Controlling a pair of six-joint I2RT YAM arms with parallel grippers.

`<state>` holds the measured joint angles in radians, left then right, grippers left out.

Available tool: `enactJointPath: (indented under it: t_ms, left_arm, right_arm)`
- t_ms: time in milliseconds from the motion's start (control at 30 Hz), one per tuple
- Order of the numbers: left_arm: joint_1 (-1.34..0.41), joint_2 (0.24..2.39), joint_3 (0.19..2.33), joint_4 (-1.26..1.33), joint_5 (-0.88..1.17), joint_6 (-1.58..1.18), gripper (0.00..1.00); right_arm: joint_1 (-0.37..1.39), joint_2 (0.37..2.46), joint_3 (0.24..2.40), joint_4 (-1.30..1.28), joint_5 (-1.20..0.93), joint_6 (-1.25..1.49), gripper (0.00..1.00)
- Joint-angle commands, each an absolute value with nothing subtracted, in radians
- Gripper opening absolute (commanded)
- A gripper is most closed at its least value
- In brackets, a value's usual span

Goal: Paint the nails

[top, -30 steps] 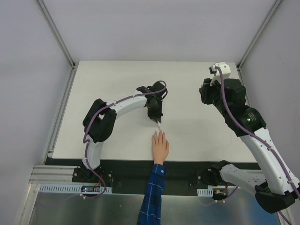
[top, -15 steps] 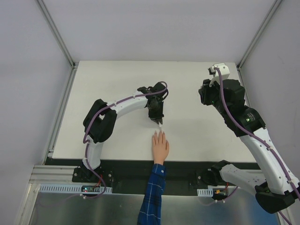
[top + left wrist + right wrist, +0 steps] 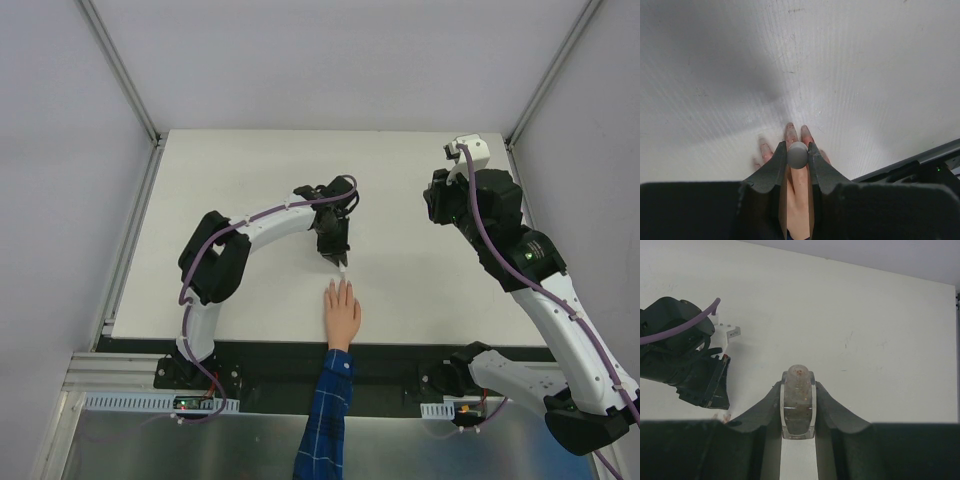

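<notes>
The flesh-coloured mannequin hand (image 3: 342,311) with a blue plaid sleeve (image 3: 326,415) lies flat at the table's near edge, fingers pointing away from me. Its nails (image 3: 790,129) show reddish smears in the left wrist view. My left gripper (image 3: 338,256) hovers just beyond the fingertips. It is shut on the round grey brush cap (image 3: 797,154), and the pale brush tip (image 3: 343,267) points down at the fingers. My right gripper (image 3: 438,206) is raised at the right. It is shut on the small whitish polish bottle (image 3: 798,402).
The white table (image 3: 250,170) is bounded by metal frame rails (image 3: 128,85) at the left and right. A black strip (image 3: 260,352) runs along the near edge. The left gripper (image 3: 700,380) shows at the left in the right wrist view.
My left gripper has edged very slightly toward the fingertips. The right arm and the hand have hardly moved.
</notes>
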<state>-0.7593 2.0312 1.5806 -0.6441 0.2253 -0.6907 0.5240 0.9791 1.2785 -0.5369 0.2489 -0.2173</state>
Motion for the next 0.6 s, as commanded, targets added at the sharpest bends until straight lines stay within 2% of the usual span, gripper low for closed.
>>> enactJointPath:
  t_ms: [0,567]
  left_arm:
    - [-0.756,2.052,1.605,-0.678,0.241,-0.703,0.0]
    - [-0.73,2.031,1.552,-0.655,0.242,-0.727,0.0]
  right_arm:
    - [0.528,0.973,1.29,-0.511,0.25,-0.204,0.0]
    - [0.529,0.983,1.296,-0.509,0.252,-0.206,0.0]
